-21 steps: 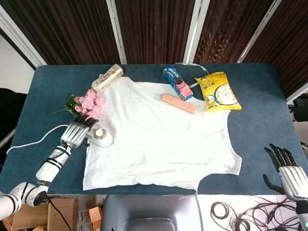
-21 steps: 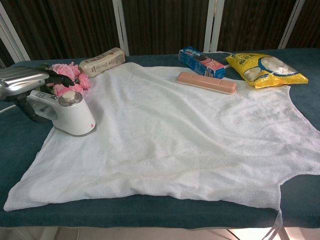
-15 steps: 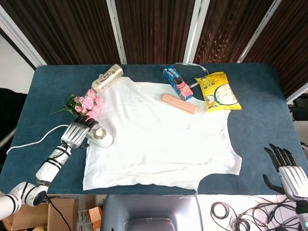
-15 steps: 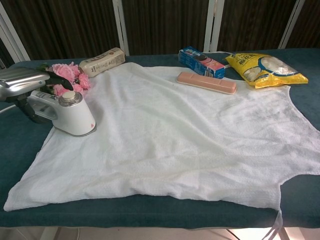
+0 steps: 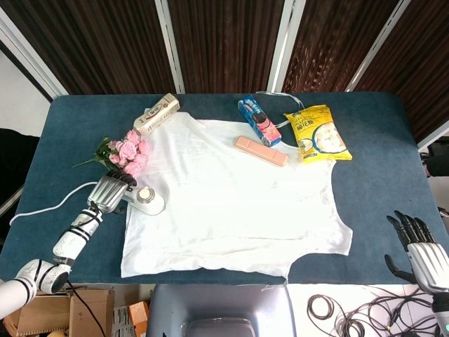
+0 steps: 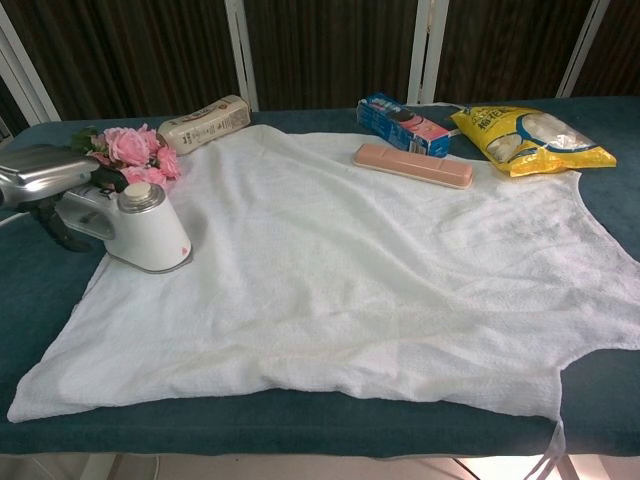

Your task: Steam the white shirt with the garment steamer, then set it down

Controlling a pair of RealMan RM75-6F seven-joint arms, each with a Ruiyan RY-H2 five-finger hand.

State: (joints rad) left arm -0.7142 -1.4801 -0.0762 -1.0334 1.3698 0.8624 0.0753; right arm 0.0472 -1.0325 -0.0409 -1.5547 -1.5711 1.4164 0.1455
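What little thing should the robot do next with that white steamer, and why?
Probably close the left robot hand around the handle of the white garment steamer. The steamer stands upright on the white cloth shirt's left edge, and the hand has just lowered and curled its fingers at the handle, so it seems about to grip. Whether fingers touch its handle is unclear.
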